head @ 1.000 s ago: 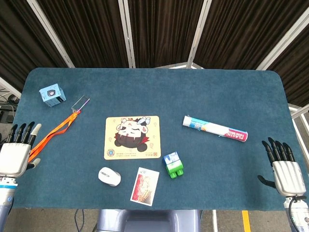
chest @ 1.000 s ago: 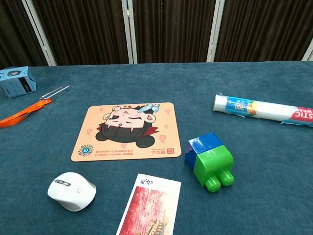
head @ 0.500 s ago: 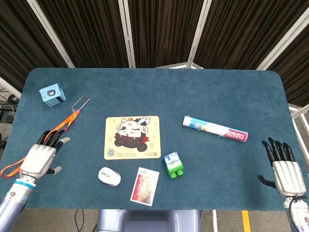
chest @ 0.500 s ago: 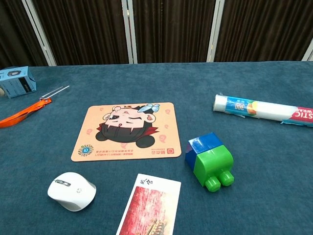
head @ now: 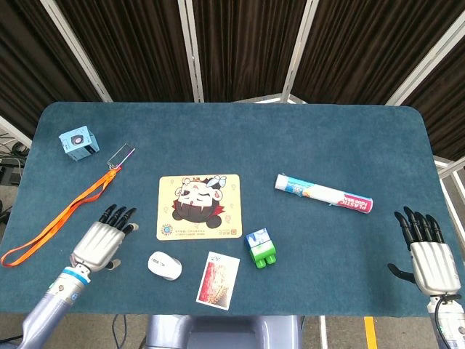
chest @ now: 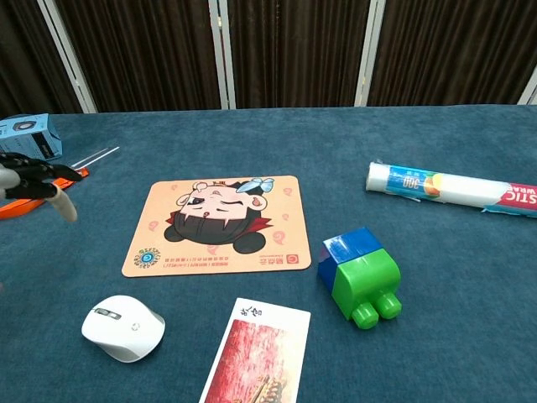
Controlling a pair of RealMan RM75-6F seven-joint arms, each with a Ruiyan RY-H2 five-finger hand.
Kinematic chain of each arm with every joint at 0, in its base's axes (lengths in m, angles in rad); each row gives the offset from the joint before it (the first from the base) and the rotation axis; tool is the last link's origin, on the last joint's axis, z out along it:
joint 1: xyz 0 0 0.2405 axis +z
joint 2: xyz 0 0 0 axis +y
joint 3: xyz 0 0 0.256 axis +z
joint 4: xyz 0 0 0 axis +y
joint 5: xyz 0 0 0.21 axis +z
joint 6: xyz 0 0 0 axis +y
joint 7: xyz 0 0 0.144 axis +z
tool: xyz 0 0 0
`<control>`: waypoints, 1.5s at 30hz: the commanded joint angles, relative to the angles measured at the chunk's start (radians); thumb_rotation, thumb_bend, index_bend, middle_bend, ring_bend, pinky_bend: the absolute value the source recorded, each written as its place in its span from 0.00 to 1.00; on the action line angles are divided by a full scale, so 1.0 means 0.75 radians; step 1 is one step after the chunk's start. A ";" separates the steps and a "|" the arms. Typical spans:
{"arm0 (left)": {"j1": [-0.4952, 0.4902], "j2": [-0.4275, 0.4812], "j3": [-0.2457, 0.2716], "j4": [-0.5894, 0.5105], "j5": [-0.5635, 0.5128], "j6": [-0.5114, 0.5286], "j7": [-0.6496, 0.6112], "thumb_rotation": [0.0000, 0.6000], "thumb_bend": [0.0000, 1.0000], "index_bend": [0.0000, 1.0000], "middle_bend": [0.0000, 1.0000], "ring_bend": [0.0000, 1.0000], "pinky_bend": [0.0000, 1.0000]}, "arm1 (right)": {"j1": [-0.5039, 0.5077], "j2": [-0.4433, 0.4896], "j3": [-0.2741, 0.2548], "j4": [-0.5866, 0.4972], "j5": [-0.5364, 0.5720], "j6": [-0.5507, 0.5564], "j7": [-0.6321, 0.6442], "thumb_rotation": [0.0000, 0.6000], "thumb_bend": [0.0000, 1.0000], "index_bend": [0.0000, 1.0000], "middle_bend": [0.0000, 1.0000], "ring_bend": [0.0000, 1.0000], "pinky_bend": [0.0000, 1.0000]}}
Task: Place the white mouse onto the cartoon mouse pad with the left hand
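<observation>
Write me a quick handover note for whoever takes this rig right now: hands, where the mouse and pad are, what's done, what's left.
Left hand: open, holding nothing, left of the white mouse, not touching it.
Right hand: open, idle at the table's right edge.
White mouse: on the table in front of the cartoon mouse pad, near its left corner, off the pad.
Done: nothing placed yet.
Left: grasp the mouse with the left hand, set it on the pad.

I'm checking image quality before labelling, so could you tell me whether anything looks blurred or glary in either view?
Chest view: the left hand at the frame edge is motion-blurred, while the white mouse stays sharp. Head view: evenly lit, no glare, left hand crisp.
</observation>
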 commanded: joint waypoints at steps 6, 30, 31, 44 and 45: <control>-0.060 -0.135 0.038 0.007 -0.107 -0.032 0.181 1.00 0.00 0.27 0.00 0.00 0.00 | 0.000 0.002 0.000 0.000 0.000 -0.001 0.003 1.00 0.09 0.00 0.00 0.00 0.00; -0.189 -0.385 0.071 0.068 -0.355 0.005 0.400 1.00 0.03 0.30 0.00 0.00 0.00 | 0.002 0.005 -0.001 0.001 -0.003 -0.004 0.014 1.00 0.09 0.00 0.00 0.00 0.00; -0.194 -0.393 0.072 0.072 -0.361 0.006 0.402 1.00 0.03 0.31 0.00 0.00 0.00 | 0.002 0.005 -0.002 0.001 -0.003 -0.004 0.015 1.00 0.09 0.00 0.00 0.00 0.00; -0.241 -0.487 0.086 0.131 -0.394 0.008 0.369 1.00 0.21 0.40 0.00 0.00 0.00 | 0.003 0.007 -0.003 0.001 -0.005 -0.005 0.021 1.00 0.09 0.00 0.00 0.00 0.00; -0.242 -0.493 0.088 0.136 -0.385 0.009 0.359 1.00 0.25 0.42 0.00 0.00 0.00 | 0.003 0.007 -0.003 0.002 -0.005 -0.005 0.021 1.00 0.09 0.00 0.00 0.00 0.00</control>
